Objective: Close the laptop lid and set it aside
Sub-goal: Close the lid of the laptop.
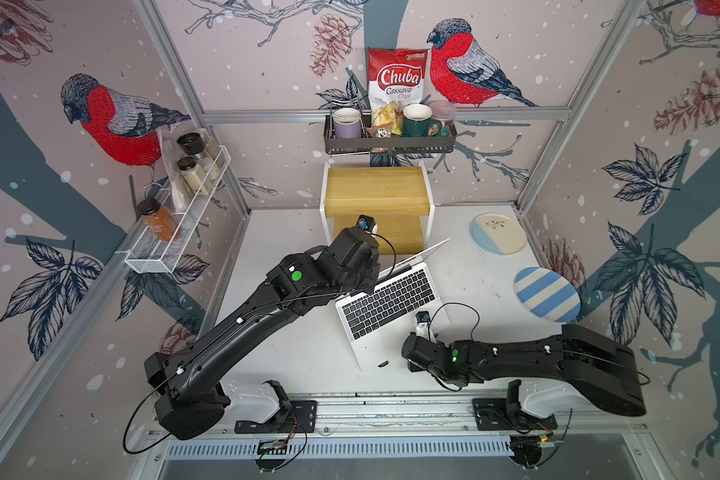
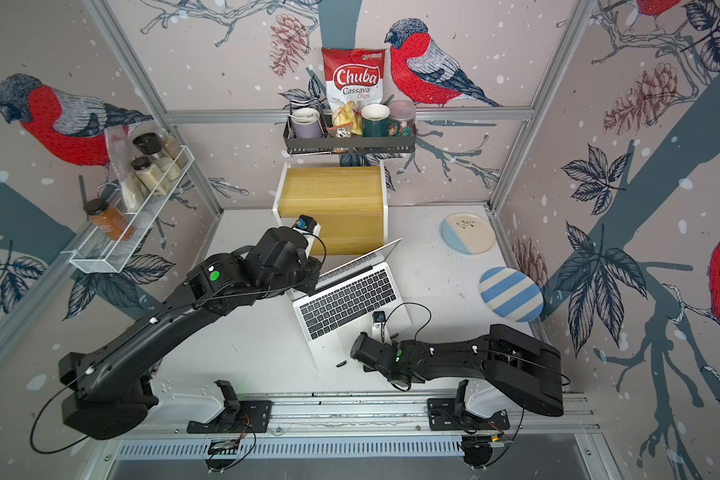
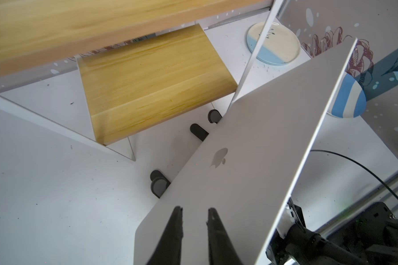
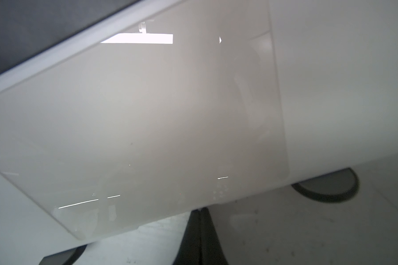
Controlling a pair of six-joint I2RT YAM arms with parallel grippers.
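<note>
left wrist view: left claw (image 3: 195,210), narrowly spread, in the air clear of lid's (image 3: 262,137) back; right claw (image 4: 200,212), pressed together, at laptop's (image 4: 147,114) front.

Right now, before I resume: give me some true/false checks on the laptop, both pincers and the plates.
1. The laptop lid is fully shut. False: it stands partly raised over the keys.
2. The left pincer is at the lid's outer face. False: it is up in the air, clear of the lid.
3. The right pincer is wide open. False: it is shut, at the front edge of the laptop.
4. The striped plate and the blue-and-cream plate lie on the table. True.
</note>
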